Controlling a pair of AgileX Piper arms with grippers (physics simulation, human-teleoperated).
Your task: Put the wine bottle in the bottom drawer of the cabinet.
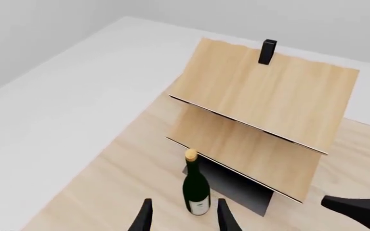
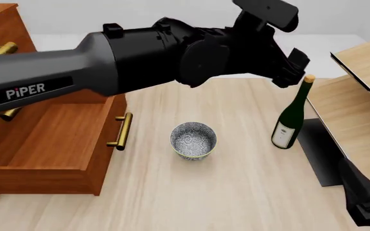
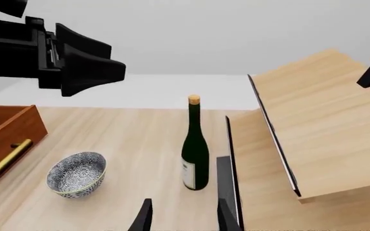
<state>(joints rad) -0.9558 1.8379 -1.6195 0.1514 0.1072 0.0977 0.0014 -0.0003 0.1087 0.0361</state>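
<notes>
The wine bottle (image 2: 290,119) is flanked by a patterned bowl (image 2: 193,140) and slanted shelf unit (image 2: 358,101) on the wooden table (image 2: 236,192). Both the left gripper (image 1: 183,219) and the right gripper (image 3: 183,217) are seen parted, empty.

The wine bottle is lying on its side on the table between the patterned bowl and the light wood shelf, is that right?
Not quite. The wine bottle stands upright, cork on top, as the front view shows. It is indeed on the table, between the patterned bowl and the light wood shelf.
</notes>
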